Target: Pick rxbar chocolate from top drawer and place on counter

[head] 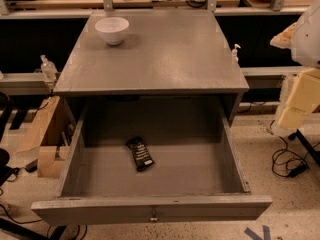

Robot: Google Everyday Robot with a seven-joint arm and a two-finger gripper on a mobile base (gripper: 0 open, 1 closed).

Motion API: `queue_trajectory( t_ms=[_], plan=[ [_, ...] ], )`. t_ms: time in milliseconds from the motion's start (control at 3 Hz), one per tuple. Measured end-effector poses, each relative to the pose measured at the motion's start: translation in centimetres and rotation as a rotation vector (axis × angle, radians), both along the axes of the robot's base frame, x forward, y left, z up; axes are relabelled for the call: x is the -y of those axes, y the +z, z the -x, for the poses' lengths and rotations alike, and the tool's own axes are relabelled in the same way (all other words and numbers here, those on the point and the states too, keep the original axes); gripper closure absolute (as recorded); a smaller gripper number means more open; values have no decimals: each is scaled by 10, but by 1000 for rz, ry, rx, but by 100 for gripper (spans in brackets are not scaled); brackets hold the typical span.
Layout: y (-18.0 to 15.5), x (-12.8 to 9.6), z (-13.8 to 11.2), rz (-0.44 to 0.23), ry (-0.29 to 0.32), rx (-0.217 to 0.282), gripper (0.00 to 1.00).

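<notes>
Top drawer (150, 207): rxbar chocolate (139, 154) inside; end effector (299, 100) far right.

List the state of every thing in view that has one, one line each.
top drawer: pulled open.
rxbar chocolate: lying flat on the drawer floor, not yet picked.
counter: bar not on it; bears the white bowl.
white bowl: upright, at the counter's far left corner.
gripper: at the right edge, outside the drawer, apart from the bar.
</notes>
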State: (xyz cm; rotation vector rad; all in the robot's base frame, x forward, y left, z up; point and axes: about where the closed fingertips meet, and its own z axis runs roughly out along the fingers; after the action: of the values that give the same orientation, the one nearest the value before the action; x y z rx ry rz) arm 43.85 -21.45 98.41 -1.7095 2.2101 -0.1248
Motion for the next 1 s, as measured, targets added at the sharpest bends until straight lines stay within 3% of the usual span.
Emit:
queue_trajectory(
  t_ms=[333,667,1000],
  plan=[
    [-1,-3,-4,-5,-4,6,0],
    [-23,-15,-24,-59,-50,-45,0],
    [-62,-28,-57,-121,-178,-134,0]
  ],
)
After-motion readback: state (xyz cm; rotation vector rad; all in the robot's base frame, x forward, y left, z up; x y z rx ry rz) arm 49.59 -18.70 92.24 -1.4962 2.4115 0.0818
